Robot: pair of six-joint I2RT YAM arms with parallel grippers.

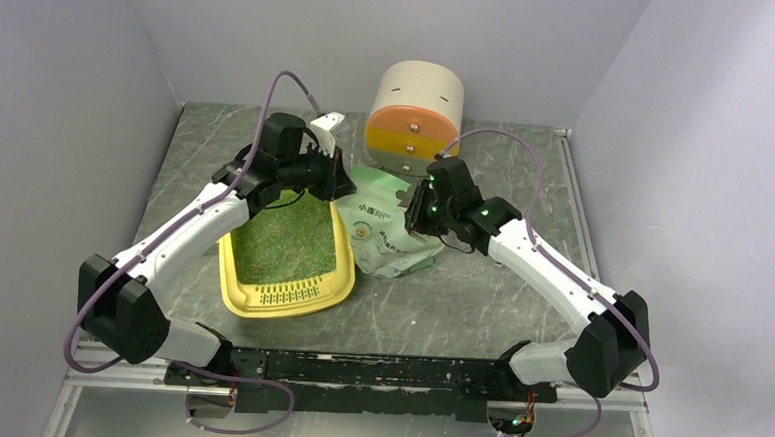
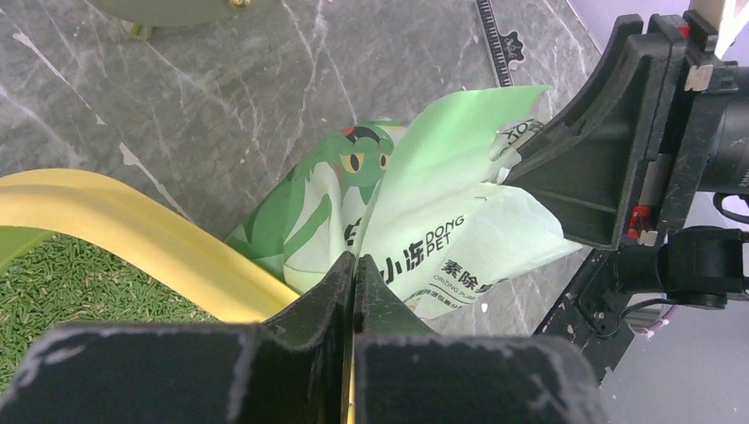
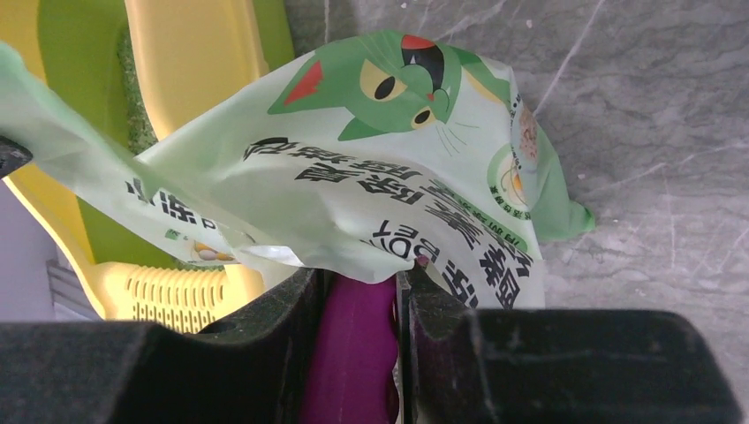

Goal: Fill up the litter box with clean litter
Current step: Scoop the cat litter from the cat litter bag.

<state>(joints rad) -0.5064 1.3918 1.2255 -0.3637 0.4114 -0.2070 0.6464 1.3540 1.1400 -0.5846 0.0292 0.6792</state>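
From above, the litter box (image 1: 229, 270) lay left of centre on the marble table (image 1: 479, 303) — a shallow yellow tray with its slotted grille toward the arms and its floor covered by a flat bed of greenish-grey clean litter (image 1: 282, 238). The printed bag (image 1: 392, 241) lay against its right rim, between the two grippers. In the left wrist view, the left gripper (image 2: 355, 265) had its jaws pressed together on a crease of the bag, just past the tray's rounded rim. In the right wrist view, the right gripper (image 3: 358, 283) pinched a magenta object (image 3: 353, 353) — the bag draped over its tips.
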